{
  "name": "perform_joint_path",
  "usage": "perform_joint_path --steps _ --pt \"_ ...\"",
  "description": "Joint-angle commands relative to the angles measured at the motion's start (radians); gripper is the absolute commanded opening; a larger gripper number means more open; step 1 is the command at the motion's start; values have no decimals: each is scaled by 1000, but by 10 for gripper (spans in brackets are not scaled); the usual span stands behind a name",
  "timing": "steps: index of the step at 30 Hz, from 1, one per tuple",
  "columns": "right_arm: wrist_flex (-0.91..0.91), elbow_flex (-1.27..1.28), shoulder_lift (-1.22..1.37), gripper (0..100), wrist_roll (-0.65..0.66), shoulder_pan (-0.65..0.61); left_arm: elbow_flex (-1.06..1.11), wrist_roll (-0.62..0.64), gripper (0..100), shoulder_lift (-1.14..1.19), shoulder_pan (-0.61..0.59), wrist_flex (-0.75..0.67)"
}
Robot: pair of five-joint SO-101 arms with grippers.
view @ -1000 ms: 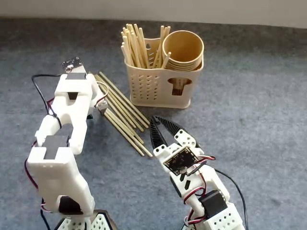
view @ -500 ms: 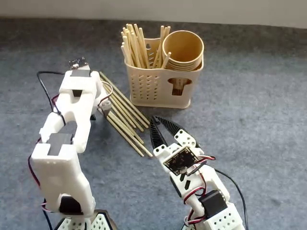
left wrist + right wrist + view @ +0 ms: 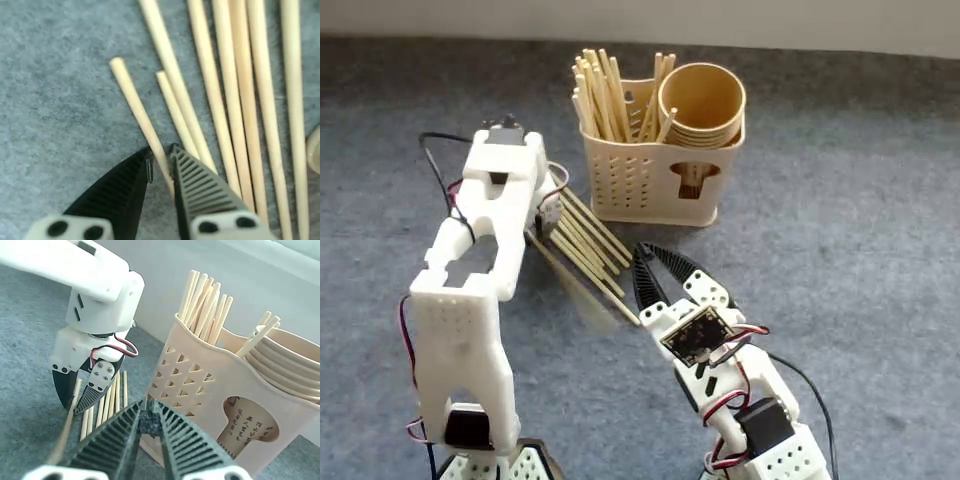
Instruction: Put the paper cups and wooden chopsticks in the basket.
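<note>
Left gripper (image 3: 160, 150) clamps one chopstick (image 3: 131, 95) — lift it clear of loose chopsticks (image 3: 225, 100), then upend over the basket (image 3: 640, 180).

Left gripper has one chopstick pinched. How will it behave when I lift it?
Probably stiff and light: the chopstick is straight, thin wood. Being round and smooth, it may swivel or slip between the narrow tips of the left gripper. Pinched near one end, its long side will likely sag.

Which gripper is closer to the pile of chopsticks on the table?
Left. The left gripper pinches a chopstick in the pile; the right gripper sits shut beside the pile's near ends.
</note>
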Motion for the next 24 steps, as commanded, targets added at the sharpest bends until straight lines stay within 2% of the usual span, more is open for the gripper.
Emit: perform_joint_path --steps 1,11,24 --pt "4 97 -10 6 15 5 -48 5 7 10 10 64" --pt "4 97 -10 6 15 7 -53 5 6 -1 10 127" --pt "2 97 -12 6 15 8 -42 0 6 -150 10 213"
